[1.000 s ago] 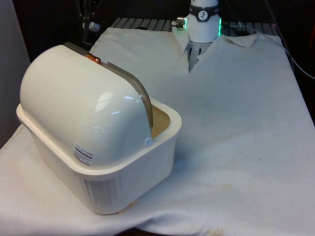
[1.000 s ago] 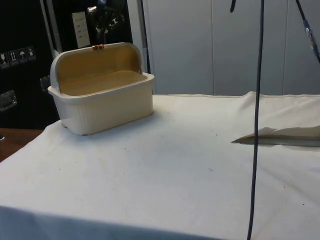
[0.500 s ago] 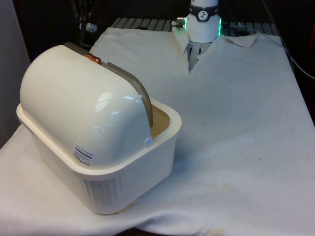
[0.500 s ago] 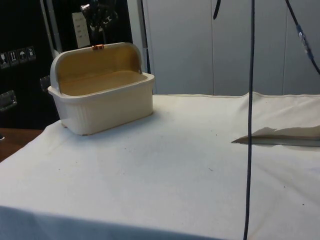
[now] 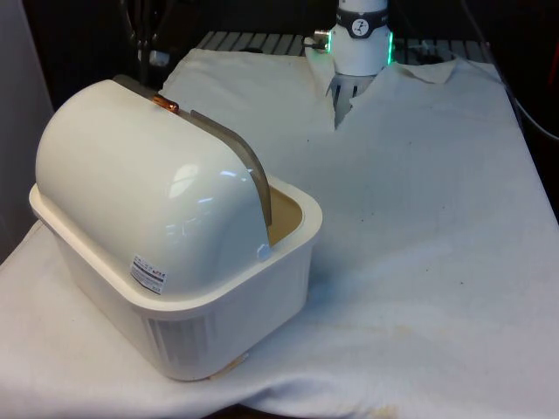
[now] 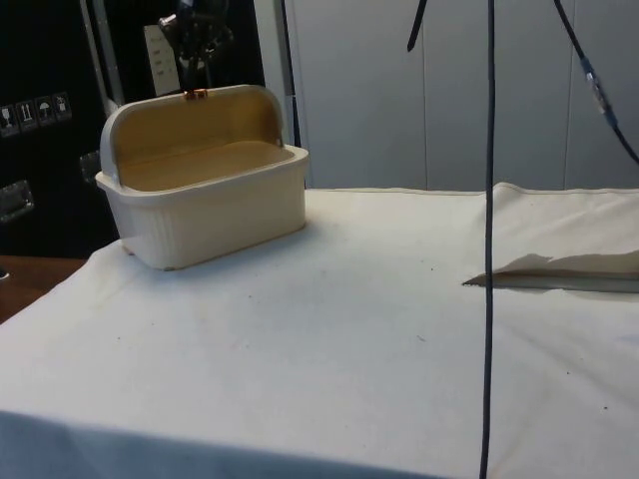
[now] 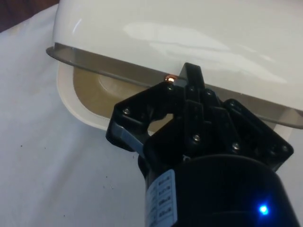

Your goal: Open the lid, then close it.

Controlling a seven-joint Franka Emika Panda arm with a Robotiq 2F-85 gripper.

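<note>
Side view has the gripper (image 6: pixel 197 35) hanging just above the small copper knob (image 6: pixel 195 94) on the lid (image 6: pixel 190 125) (rolled back, open). I cannot tell from there how its fingers stand. Under it sits the cream bread box (image 6: pixel 205 205), whose tan inside the front view mostly hides behind the lid's white back (image 5: pixel 144 188).

The wrist view is showing you the pincer's own fingertips; the bread box (image 5: pixel 175 262) is concealing its interior.
</note>
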